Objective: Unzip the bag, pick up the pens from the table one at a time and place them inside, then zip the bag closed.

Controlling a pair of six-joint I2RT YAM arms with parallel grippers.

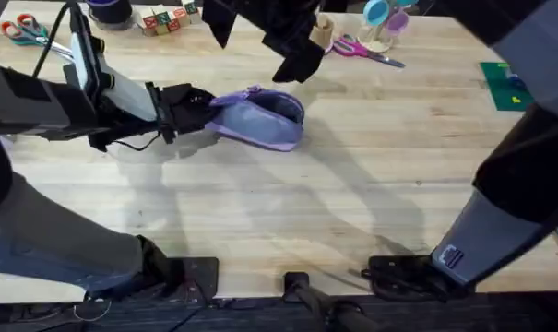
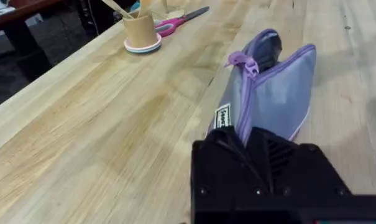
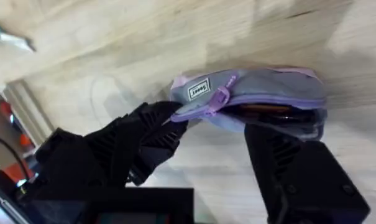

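Observation:
The lavender bag (image 1: 260,118) is held up above the wooden table (image 1: 352,194), left of centre. My left gripper (image 1: 197,106) is shut on its left end, beside the small label (image 2: 222,116). The zip pull (image 2: 243,62) sits partway along, and the far part of the mouth (image 2: 270,45) gapes open. Inside the opening an orange pen (image 3: 262,112) shows. My right gripper (image 1: 295,63) hangs just above the bag's far end, open and holding nothing, with one black finger (image 3: 287,168) beside the mouth. The left gripper (image 3: 169,121) is seen there clamping the labelled end.
Pink-handled scissors (image 1: 366,51) and a cup on coasters (image 2: 140,31) lie behind the bag. Orange-handled scissors (image 1: 20,28), small blocks (image 1: 168,18) and a dark bowl (image 1: 108,11) sit at the back left. A green item (image 1: 504,88) is at the right edge.

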